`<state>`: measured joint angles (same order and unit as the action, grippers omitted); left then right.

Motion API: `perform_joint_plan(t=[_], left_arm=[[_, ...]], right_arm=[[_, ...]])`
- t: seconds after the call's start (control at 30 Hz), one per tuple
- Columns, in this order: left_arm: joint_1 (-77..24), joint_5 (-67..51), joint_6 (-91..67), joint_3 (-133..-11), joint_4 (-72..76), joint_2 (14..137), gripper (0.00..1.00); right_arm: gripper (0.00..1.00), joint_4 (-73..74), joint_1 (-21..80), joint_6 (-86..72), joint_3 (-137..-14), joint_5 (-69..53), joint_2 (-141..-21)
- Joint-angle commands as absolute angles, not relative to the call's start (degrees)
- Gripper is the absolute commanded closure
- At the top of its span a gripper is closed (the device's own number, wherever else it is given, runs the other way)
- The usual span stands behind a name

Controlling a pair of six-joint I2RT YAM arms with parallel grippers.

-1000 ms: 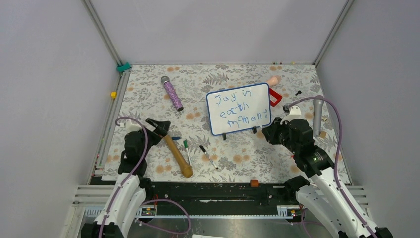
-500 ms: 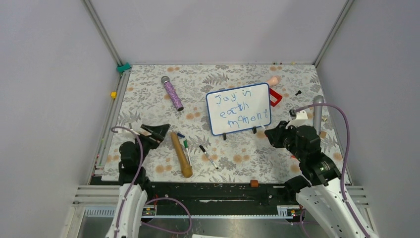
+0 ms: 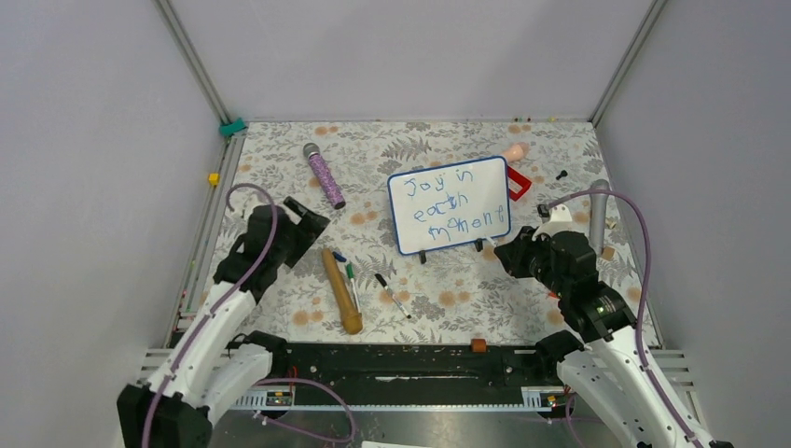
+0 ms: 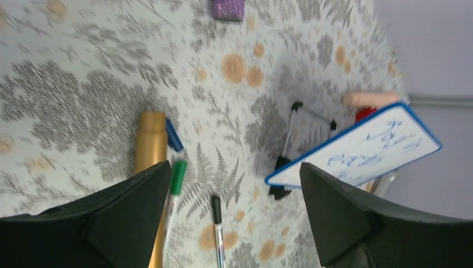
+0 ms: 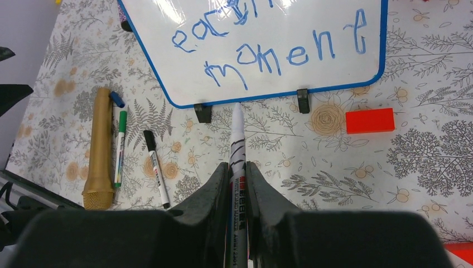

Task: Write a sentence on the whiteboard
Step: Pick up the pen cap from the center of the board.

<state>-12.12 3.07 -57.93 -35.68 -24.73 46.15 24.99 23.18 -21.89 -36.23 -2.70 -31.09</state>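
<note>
Standing whiteboard (image 3: 451, 205): far-centre of surface (image 3: 280, 168); sentence (image 5: 268, 56) reads complete to us.
Right pincer (image 5: 239, 167): pinching marker (image 5: 236, 139), tip near lower frame.
Left pincer (image 4: 233, 173): spread, empty.
Risk: we fear a nudge smearing or toppling it.

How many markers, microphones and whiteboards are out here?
Markers: 3 (green marker, black-capped marker, held marker in the right end effector)
Microphones: 3 (purple microphone, gold microphone, grey microphone)
Whiteboards: 1 (whiteboard)
Total: 7
</note>
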Motion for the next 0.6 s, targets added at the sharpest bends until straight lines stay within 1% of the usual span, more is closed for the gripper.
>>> perform_joint_plan(t=[0.0, 0.07, 0.1, 0.2, 0.23, 0.3, 0.37, 0.57], left_arm=[[-23.39, 20.52, -68.84, -44.74, -40.45, 54.36, 0.16], [-25.36, 20.31, -73.55, -48.27, -44.21, 60.64, 0.23], [-26.26, 19.94, -74.5, -50.6, -45.2, 64.58, 0.24], [-30.11, 21.65, -78.24, -53.63, -45.58, 70.34, 0.24], [-31.31, 22.45, -79.73, -54.14, -45.28, 71.68, 0.26], [-32.18, 23.73, -81.7, -55.56, -45.36, 74.29, 0.33], [-32.25, 24.34, -82.29, -56.96, -45.35, 76.89, 0.45], [-32.19, 24.79, -84.47, -62.12, -49.27, 84.56, 0.47]], right_arm=[[1.0, 23.75, 22.87, -21.63, -36.57, -3.83, -31.73], [1.0, 24.01, 22.92, -21.34, -36.58, -3.43, -31.64], [1.0, 24.06, 22.89, -21.15, -36.53, -3.1, -31.64], [1.0, 24.16, 22.89, -21.09, -36.62, -3.05, -31.73], [1.0, 24.03, 22.86, -21.08, -36.67, -3.28, -31.78], [1.0, 24.01, 22.85, -21.07, -36.79, -3.5, -31.86], [1.0, 24.0, 22.85, -21.09, -36.72, -3.58, -31.82], [1.0, 23.33, 22.9, -21.4, -35.77, -3.6, -31.62]])
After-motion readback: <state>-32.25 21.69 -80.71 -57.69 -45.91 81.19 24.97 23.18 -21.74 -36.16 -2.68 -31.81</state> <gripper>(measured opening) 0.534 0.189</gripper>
